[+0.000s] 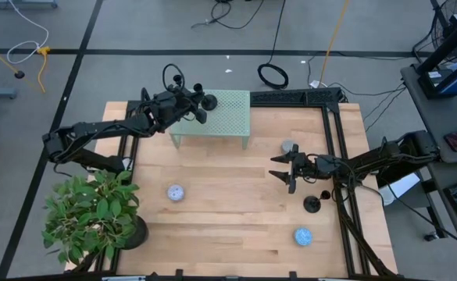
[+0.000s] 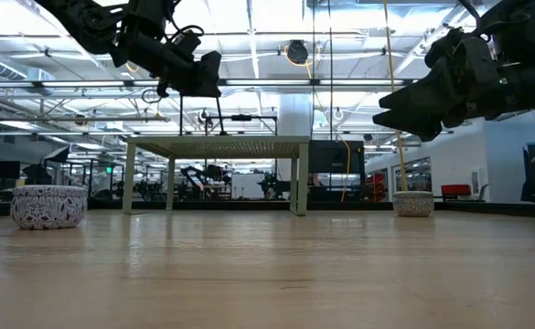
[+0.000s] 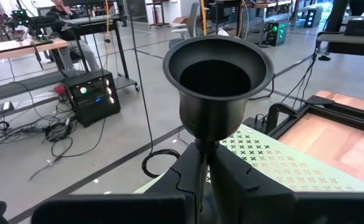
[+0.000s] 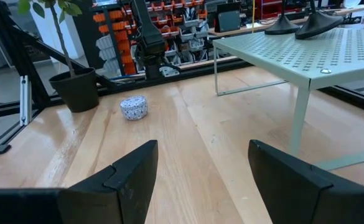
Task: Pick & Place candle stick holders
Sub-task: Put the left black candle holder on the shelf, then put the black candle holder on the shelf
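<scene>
My left claw (image 1: 199, 112) is clamped on a candle stick holder's (image 3: 218, 81) upright stem, above the green perforated stand's (image 1: 226, 117) back-left corner. My right claw (image 1: 285, 170) hangs spread, nearest the small grey pot on the worktop (image 1: 312, 204).

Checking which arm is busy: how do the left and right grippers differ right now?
The left gripper is shut on the stem of a candle stick holder; the right gripper is open and empty. The left gripper is above the green perforated stand; the right gripper is above the bare wooden table. Both are dark two-finger grippers, raised off the surfaces below them.
</scene>
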You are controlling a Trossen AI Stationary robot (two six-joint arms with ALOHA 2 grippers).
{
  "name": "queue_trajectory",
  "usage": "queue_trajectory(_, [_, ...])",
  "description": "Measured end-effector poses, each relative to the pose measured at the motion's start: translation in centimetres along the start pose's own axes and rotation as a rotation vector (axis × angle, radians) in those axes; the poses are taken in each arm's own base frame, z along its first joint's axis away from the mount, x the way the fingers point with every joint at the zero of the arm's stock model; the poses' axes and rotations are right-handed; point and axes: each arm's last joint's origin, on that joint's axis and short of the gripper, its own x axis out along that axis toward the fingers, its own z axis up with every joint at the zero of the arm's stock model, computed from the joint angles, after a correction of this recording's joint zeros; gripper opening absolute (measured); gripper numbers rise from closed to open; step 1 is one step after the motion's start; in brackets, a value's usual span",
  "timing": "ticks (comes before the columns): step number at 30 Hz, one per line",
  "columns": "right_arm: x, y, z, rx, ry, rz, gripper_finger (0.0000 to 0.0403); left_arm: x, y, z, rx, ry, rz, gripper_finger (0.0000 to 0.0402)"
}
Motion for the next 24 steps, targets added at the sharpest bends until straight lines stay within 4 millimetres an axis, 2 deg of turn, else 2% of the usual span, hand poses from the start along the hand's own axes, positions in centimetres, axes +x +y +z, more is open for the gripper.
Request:
queue_trajectory(4, [0.0, 0.0, 0.0, 0.0, 0.0, 0.0, 0.0242, 0.0, -0.13, 0.01, -0.002, -0.001, -0.043, 0.0035])
queue_trajectory(16, [0.0, 0.0, 0.0, 0.0, 0.0, 0.0, 0.0242, 0.0, -0.14, -0.02, 0.014, 0.001, -0.047, 0.0139])
queue_trajectory(24, [0.0, 0.01, 0.0, 0.0, 0.0, 0.002, 0.0242, 0.0, -0.14, -0.01, 0.013, 0.001, -0.047, 0.0152])
